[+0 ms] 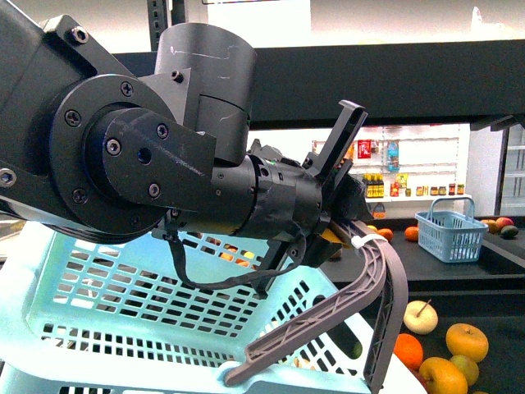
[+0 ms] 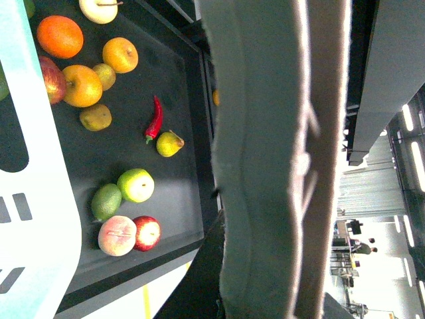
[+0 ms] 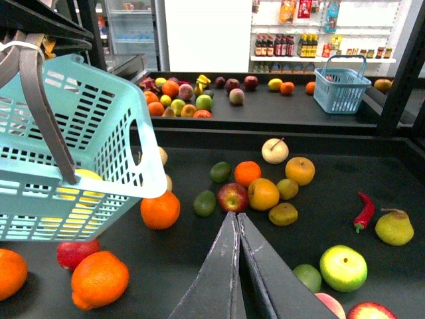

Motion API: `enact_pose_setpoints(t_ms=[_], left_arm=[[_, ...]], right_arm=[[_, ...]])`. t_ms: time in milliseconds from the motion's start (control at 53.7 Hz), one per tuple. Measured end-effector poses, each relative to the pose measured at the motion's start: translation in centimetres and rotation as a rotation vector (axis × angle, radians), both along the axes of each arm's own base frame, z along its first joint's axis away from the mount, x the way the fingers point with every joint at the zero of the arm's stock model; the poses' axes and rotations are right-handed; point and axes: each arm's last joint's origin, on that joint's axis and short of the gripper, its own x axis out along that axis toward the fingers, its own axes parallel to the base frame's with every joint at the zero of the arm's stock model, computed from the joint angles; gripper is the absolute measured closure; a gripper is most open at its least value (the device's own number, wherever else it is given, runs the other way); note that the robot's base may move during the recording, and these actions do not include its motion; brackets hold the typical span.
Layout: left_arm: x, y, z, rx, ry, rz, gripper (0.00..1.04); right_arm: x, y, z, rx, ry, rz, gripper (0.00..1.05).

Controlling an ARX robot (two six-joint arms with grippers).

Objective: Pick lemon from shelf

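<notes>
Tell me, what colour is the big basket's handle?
Greyish brown; the handle shows best in the front view.

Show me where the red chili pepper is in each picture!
Front view: not in it.
Left wrist view: the chili pepper lies on the dark shelf, beside a pear.
Right wrist view: the chili pepper lies beside that same pear.
Shared landmark: the light-blue basket shows in all three.
</notes>
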Motion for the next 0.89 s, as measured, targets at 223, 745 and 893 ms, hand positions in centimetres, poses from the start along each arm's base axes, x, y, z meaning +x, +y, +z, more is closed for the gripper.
enact_pose_setpoints(t_ms=[223,745,893], left_arm=[[0.0,0.0,0.0,0.001,-0.001,0.001,0.98],[0.0,0.0,-0.01,0.0,0.0,0.0,0.98],[0.04,-0.03,0.07,-0.004,-0.03,0.044,0.98]], right_arm=[[-0.08,0.0,-0.68,0.0,-0.013,-0.001,1.02],[-0.09,0.0,-0.68,0.0,-0.014,-0.001,0.35],[-0.09,0.0,-0.67,0.0,-0.014,-0.001,0.11]])
